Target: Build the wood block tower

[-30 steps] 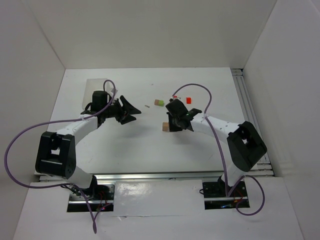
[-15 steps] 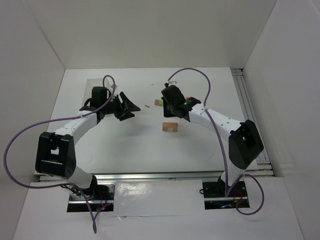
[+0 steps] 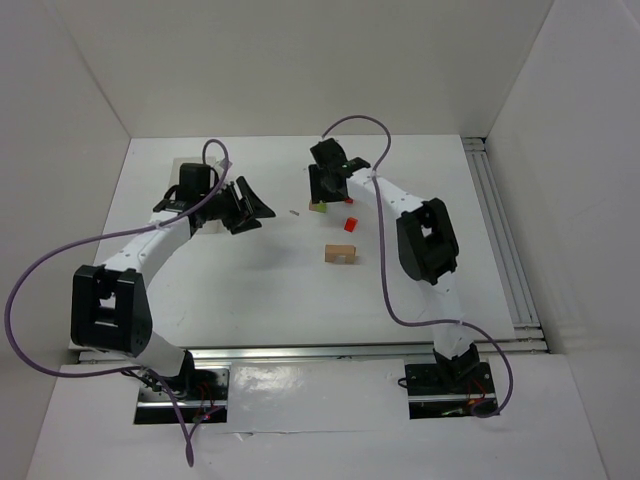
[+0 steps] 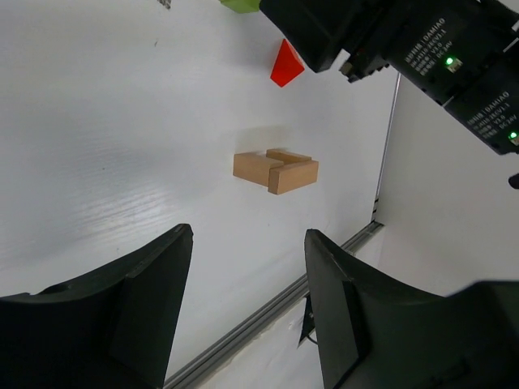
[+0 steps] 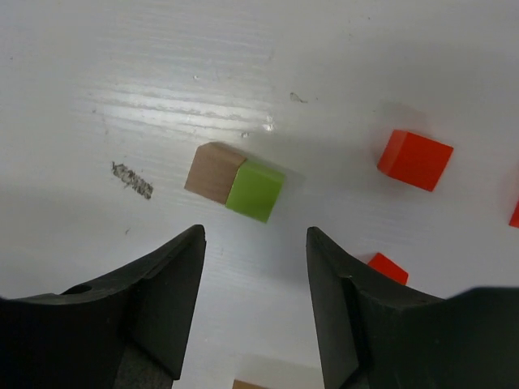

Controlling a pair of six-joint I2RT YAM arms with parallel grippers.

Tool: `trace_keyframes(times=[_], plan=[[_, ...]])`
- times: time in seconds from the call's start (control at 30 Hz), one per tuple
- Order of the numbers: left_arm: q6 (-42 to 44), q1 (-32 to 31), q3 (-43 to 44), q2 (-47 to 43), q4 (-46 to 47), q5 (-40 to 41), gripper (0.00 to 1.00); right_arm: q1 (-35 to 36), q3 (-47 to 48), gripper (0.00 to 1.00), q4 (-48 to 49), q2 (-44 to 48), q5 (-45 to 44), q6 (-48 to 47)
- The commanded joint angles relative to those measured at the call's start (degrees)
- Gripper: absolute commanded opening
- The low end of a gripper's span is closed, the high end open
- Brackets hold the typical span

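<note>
Right wrist view: right gripper (image 5: pixel 255 243) hangs open and empty above the green block (image 5: pixel 255 190), which touches a tan block (image 5: pixel 214 171). Both lie beyond the tan pair (image 3: pixel 340 253), with a red block (image 3: pixel 350 223) nearer that pair. Left gripper (image 4: pixel 247 243), jaws apart and empty, sits well left of the pair.

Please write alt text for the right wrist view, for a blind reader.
The open right hand hovers over a lime green cube touching a tan bare wood cube on the white table. A red cube lies apart; another red block is partly hidden by a finger.
</note>
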State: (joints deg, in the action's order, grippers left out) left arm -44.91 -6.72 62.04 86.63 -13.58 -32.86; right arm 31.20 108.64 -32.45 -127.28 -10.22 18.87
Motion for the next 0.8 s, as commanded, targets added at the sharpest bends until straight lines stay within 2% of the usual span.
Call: trace_keyframes(times=[0.0,0.23,0.5,0.7,0.77], plan=[[2.10,0.57,1.42,1.43,-0.91,-1.41,0.70,0.00,7.88,0.61,-3.58,-3.22,0.81,-0.77],[2.10,0.57,1.42,2.57,-0.92,-1.94,0.70,0.00,8.52,0.61,-4.20,-6.31,0.20,-0.77],[2.10,0.57,1.42,3.11,-0.39,-2.56,0.70,-2.11,2.11,0.49,-1.40,-3.59,-0.07,-0.24],[2.10,0.57,1.42,3.63,0.14,-3.09,0.70,-2.64,1.57,0.49,-2.01,-4.11,1.86,-0.24],[2.10,0.57,1.42,3.63,0.14,-3.09,0.70,-3.16,1.57,0.44,-2.01,-4.11,1.87,-0.77]])
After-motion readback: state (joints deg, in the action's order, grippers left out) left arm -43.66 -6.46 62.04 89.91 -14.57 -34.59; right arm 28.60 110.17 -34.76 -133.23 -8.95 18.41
